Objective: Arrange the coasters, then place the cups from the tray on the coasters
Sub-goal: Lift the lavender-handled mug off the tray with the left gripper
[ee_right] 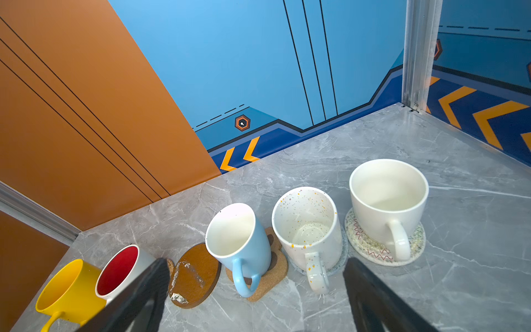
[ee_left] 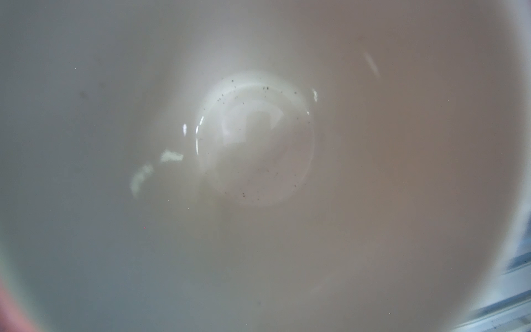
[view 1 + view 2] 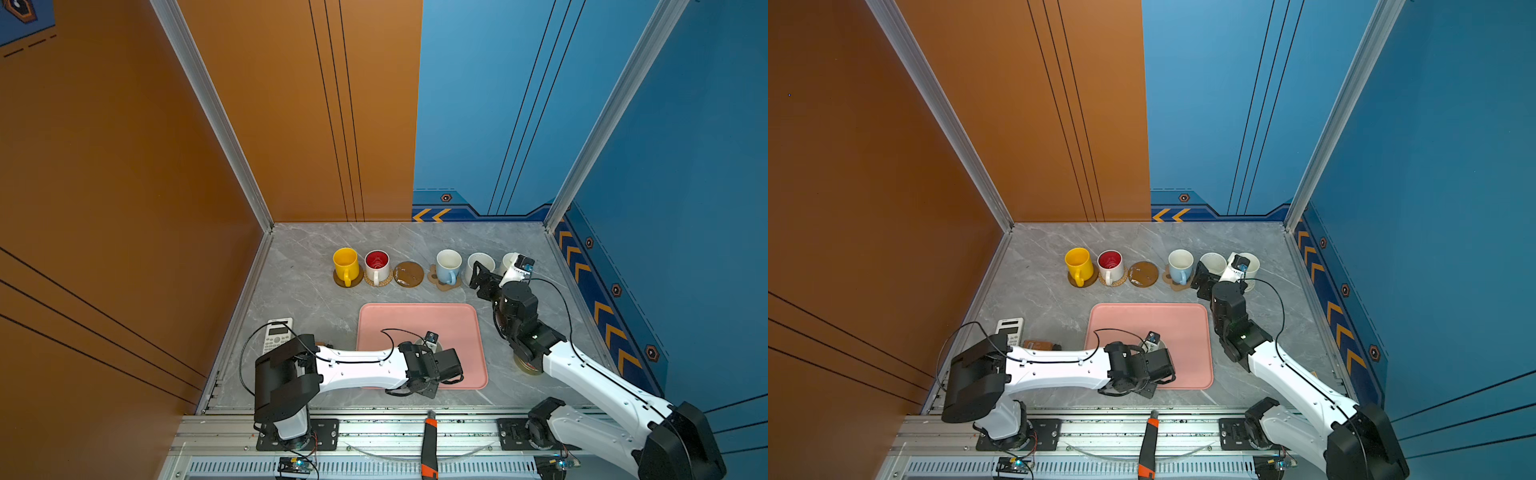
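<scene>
Top views, lower centre: left gripper (image 3: pixel 432 353) is down over the tray (image 3: pixel 415 318), above the last cup (image 2: pixel 258 138), which is mostly hidden under the wrist. The left wrist view looks straight into the cup's pale inside, so the fingers themselves are out of sight. The jaws are closed tight, and I judge they pinch the cup's handle. Its outer colour is not clear. The cup sits on the tray's lower right part; I can't tell if it is lifted yet. The row above the tray runs left to right: yellow cup (image 3: pixel 345 262) on a brown disc (image 3: pixel 348 282), red-inside cup (image 3: pixel 377 265) on the rattan coaster (image 3: pixel 379 281), bare brown disc (image 3: pixel 409 274), light blue cup (image 3: pixel 448 266) on the paw coaster (image 3: pixel 445 286), speckled cup (image 1: pixel 307 224) on the grey-blue coaster (image 1: pixel 343 253), and cream cup (image 1: pixel 388 198) on the cream woven coaster (image 1: pixel 379 251). The bare disc is the only free slot, so it likely takes this cup. The handles face the arms, which makes for easy grabs. Right gripper (image 1: pixel 255 263) hangs at the row's right end near the speckled cup, fingers spread wide and holding nothing, probably parked clear of the left arm's path. A calculator (image 3: pixel 278 332) lies left of the tray, and it is not part of the task.
</scene>
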`<state>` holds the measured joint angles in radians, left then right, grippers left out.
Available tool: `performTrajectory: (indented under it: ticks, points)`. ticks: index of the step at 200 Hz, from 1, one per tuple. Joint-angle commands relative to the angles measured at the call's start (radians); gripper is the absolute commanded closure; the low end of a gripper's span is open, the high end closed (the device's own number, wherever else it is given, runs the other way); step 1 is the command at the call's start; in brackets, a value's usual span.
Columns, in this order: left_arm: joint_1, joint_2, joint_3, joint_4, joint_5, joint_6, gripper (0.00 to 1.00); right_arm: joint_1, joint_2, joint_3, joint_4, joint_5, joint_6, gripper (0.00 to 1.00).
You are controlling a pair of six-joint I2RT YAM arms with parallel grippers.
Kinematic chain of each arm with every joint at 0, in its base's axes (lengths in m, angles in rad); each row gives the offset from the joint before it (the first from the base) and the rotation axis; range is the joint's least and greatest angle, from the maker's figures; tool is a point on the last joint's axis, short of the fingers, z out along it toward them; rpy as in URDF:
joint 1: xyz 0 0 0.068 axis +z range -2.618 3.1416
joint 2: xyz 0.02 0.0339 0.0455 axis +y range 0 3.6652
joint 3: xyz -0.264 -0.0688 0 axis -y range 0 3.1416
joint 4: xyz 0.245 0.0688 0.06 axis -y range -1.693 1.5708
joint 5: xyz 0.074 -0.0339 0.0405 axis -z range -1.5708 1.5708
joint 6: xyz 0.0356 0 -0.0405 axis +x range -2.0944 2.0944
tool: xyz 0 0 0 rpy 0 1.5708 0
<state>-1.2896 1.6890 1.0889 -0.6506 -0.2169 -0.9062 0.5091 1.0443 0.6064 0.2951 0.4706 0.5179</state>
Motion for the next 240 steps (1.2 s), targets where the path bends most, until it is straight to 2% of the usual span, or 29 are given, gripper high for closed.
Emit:
performTrajectory:
  ticks: [1,161,240]
  points:
    - [0.010,-0.009,0.005,-0.013,-0.022,0.001,1.00,-0.006,0.003,-0.017,-0.021,-0.016,0.012,0.07]
    - [0.018,-0.118,-0.016,-0.012,-0.105,-0.005,1.00,-0.010,0.016,-0.011,-0.024,-0.033,0.014,0.08]
    - [0.101,-0.134,-0.021,0.062,-0.120,0.061,1.00,-0.014,0.028,-0.006,-0.025,-0.043,0.016,0.09]
